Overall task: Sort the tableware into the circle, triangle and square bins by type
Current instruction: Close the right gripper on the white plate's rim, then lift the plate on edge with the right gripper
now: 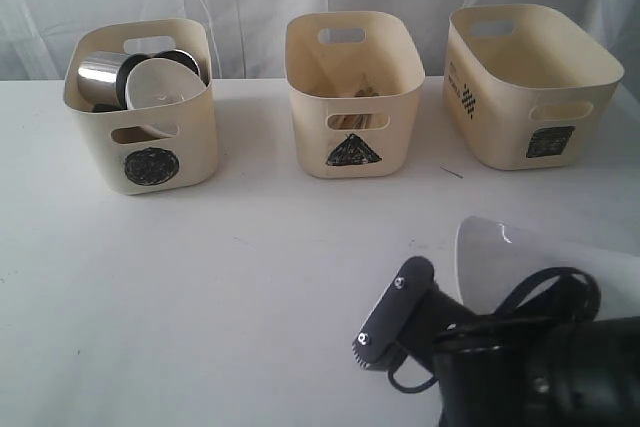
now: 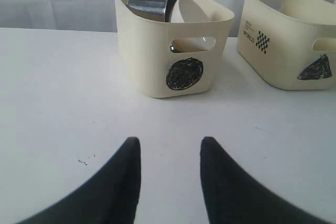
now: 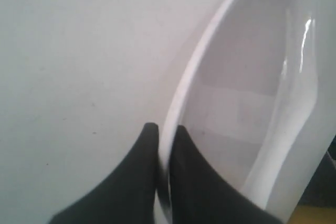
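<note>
At the near right of the bench [image 1: 200, 277], the right end effector [image 3: 165, 129] is clamped on the plate [image 3: 247, 103] by its thin rim. The glossy edge could slip, or the plate could swing, when it is lifted toward the square bin [image 1: 530, 87]. The left end effector [image 2: 170, 141] hangs apart, empty.

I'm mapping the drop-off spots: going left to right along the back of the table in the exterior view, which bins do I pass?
circle bin → triangle bin → square bin
</note>
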